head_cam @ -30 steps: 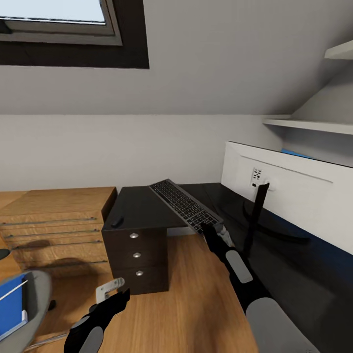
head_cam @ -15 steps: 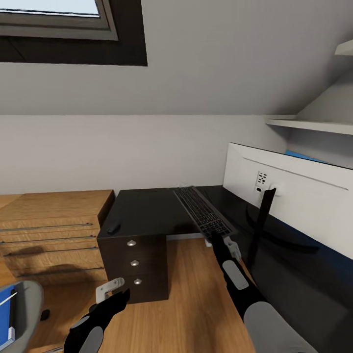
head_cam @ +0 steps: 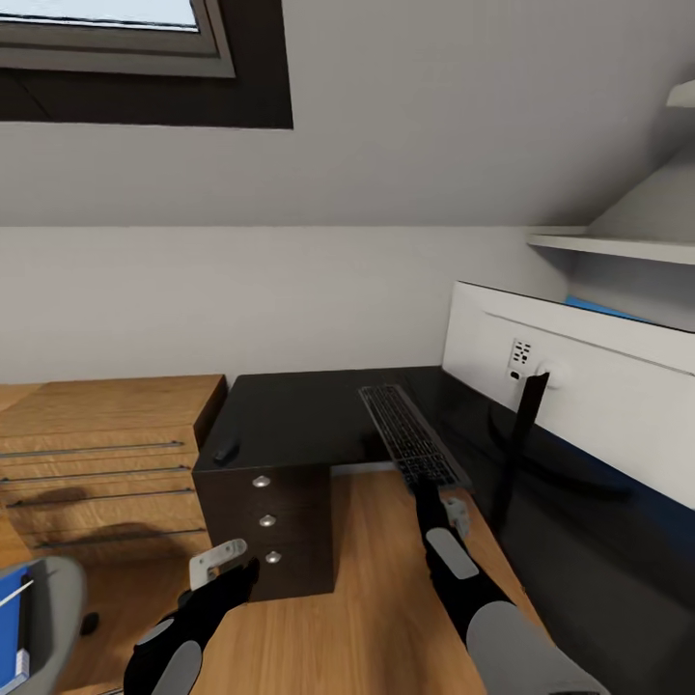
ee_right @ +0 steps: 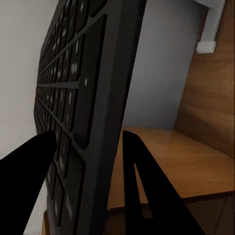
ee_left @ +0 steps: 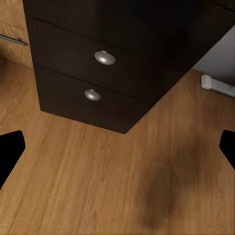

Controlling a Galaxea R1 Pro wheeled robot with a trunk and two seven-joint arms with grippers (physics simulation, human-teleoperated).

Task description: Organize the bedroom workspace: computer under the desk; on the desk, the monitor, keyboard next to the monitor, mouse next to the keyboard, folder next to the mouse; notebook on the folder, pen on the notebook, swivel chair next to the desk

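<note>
Our right gripper has its fingers clamped on the keyboard, held over the desk surface beside the monitor. The mouse lies there. The left gripper hangs open. The folder, on the swivel chair, remains.

Both arms are matte black with smooth pale grey panels set into the forearms — rounded, capsule-like shells. The left gripper carries a light grey bracket with small holes above black fingers. The right gripper has a small grey block at its wrist — its fingers show as plain black wedges.
</note>
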